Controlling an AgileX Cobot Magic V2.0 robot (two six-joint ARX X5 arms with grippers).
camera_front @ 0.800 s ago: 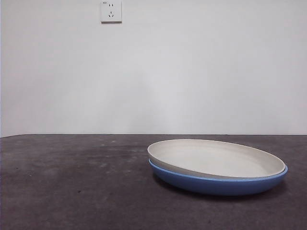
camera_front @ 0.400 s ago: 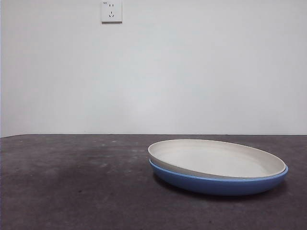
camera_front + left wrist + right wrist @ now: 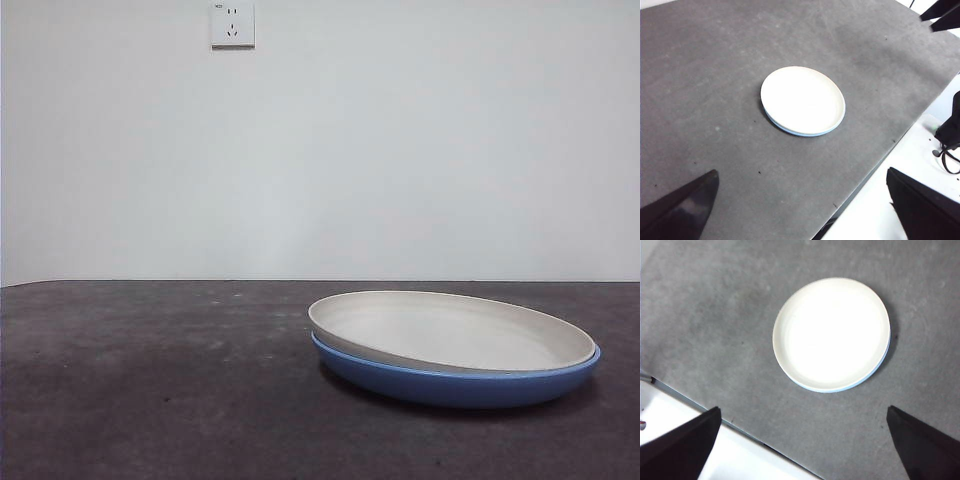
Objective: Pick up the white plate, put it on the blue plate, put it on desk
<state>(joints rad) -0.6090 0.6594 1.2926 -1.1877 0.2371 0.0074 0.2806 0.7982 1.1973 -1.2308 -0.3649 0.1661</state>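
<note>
The jaws of the left gripper [image 3: 800,220] stand wide apart with nothing between them, hanging high above the bench [image 3: 700,90], and the jaws of the right gripper [image 3: 802,460] are likewise spread wide and empty, also raised well above it. Neither pair touches a plate.

The white plate [image 3: 450,335] lies nested in the blue plate [image 3: 455,385], and the stack rests on the bench well ahead of both pairs of jaws. Seen from the left wrist, the white plate [image 3: 802,101] sits well clear of that gripper's tips, roughly in line with the gap between them, with the blue plate [image 3: 790,132] showing only as a thin crescent along the edge nearer the jaws. From the right wrist, the white plate [image 3: 831,334] again lies ahead of the open gap, slightly toward one jaw, and the blue plate [image 3: 875,371] shows as a narrow rim on the nearer side.

Both plates face upward, hollow side up. They are round, so there is no long axis to speak of. The white plate sits slightly off-centre and a little tilted in the blue one, its rim riding higher on one side in the front view.

A wall socket [image 3: 232,24] is fixed high on the white wall behind the bench.
</note>
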